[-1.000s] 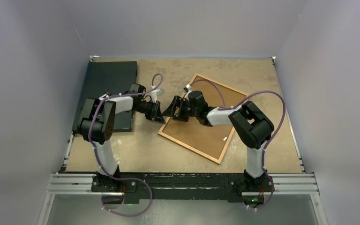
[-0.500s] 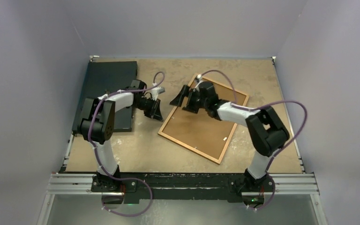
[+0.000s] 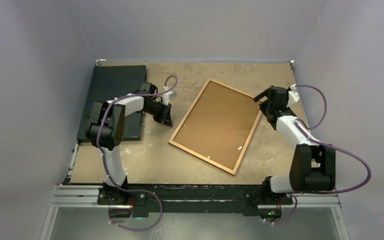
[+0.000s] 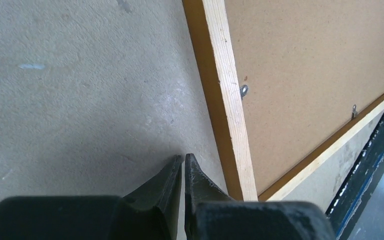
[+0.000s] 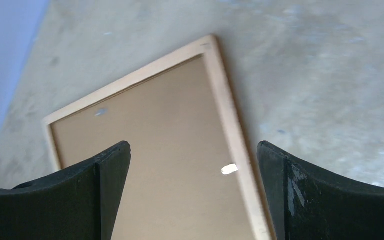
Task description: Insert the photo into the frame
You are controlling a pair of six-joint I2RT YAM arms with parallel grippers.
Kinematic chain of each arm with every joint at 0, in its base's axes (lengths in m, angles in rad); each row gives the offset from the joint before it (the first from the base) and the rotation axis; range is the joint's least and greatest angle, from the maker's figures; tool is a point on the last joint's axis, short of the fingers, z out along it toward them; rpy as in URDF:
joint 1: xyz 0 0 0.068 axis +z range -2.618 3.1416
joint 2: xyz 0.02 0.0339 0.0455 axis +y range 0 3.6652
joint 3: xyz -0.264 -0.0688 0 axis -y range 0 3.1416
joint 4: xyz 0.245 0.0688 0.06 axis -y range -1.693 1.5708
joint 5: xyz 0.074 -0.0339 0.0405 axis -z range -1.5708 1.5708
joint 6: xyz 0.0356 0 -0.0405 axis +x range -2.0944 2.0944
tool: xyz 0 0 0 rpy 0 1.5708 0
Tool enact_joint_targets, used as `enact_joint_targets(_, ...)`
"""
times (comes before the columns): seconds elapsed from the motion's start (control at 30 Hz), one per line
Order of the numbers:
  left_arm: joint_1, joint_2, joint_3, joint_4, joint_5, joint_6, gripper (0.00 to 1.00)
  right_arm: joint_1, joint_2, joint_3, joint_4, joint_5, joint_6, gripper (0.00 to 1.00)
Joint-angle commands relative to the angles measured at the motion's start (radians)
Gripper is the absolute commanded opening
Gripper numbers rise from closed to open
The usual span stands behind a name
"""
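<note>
though apart, frame [image 4: 228, 100] beside left hand [image 4: 184, 163]

Frame [image 4: 229, 110] partly beyond wrist views

Top view: bright, even overhead light, sharp; faint soft shadows on table [image 3: 155, 160]. Right wrist: soft, slightly blurred, white glint at 5 o'clock beside frame [image 5: 226, 100] rim. Left wrist: crisp, shadow pooling at 10 o'clock of left gripper [image 4: 183, 158].
</note>
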Motion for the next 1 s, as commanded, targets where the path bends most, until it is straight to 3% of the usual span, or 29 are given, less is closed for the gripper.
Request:
enact_joint_targets(0.0,-0.007,-0.007,-0.021,0.033,-0.016,0.045,0.05,-0.056,0.013,-0.041,-0.022,0.099,0.023,0.99)
enact_joint_targets(0.33,-0.104,-0.063,-0.108,0.011,-0.018,0.104,0.05,-0.067,0.307,0.071,0.163,-0.219,0.008,0.99)
enact_joint_targets(0.8,-0.187,-0.077,-0.069,-0.326,0.175,0.437,0.09,0.076,0.455,0.202,0.227,-0.394,-0.065,0.99)
enact_joint_targets(0.97,-0.125,-0.108,-0.021,-0.335,0.112,0.398,0.15,0.084,0.43,0.233,0.15,-0.365,-0.096,0.99)
